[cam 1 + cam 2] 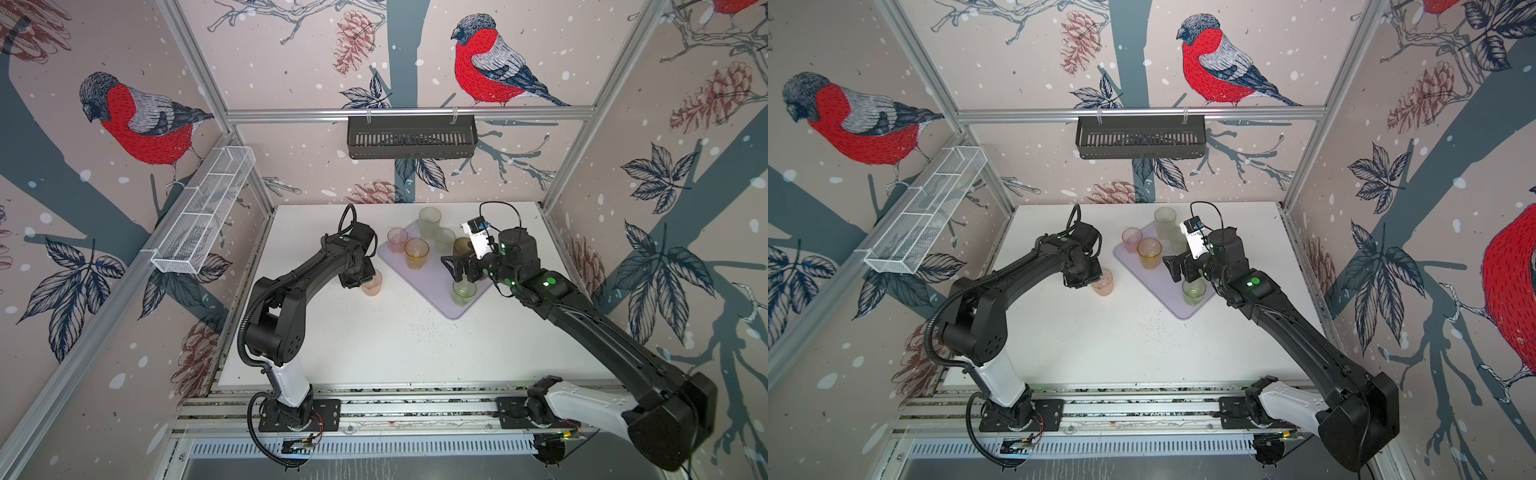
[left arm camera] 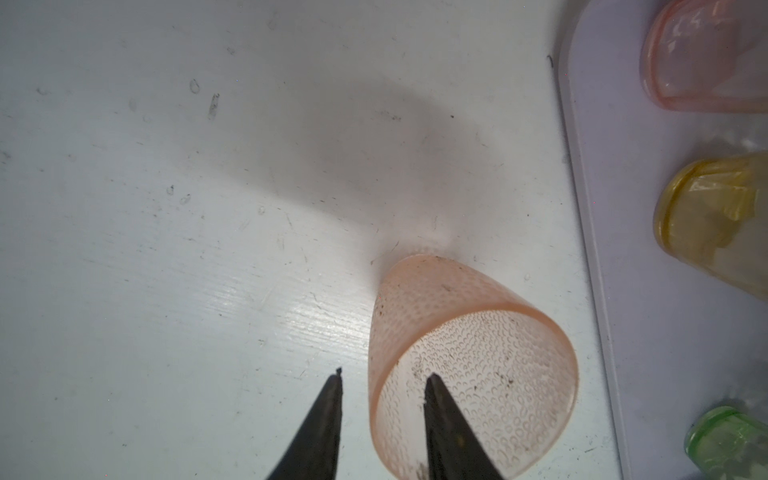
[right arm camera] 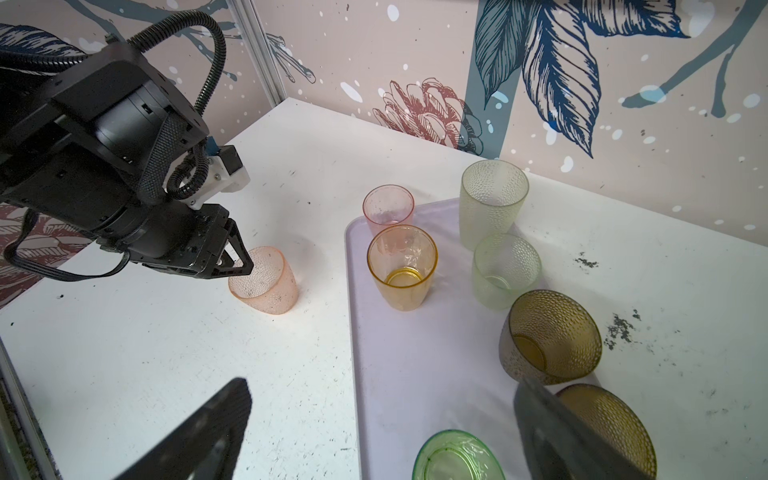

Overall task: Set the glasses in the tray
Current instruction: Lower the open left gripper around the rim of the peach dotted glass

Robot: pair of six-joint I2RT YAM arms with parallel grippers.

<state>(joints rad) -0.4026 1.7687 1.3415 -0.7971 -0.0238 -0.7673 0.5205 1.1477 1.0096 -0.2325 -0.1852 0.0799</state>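
Seven glasses (image 3: 402, 270) seem in the tray (image 3: 415, 353); a pink glass (image 3: 266, 282), mid-left, is left, rim loosely straddled by the left end effector (image 2: 384, 374); right end effector (image 1: 453, 270) gapes empty.

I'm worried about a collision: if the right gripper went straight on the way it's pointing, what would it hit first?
Probably the amber-yellow translucent tumbler, standing on the pale lilac tray. The right gripper, fingers open, points across the tray towards it; depth is unclear, so it could pass above.
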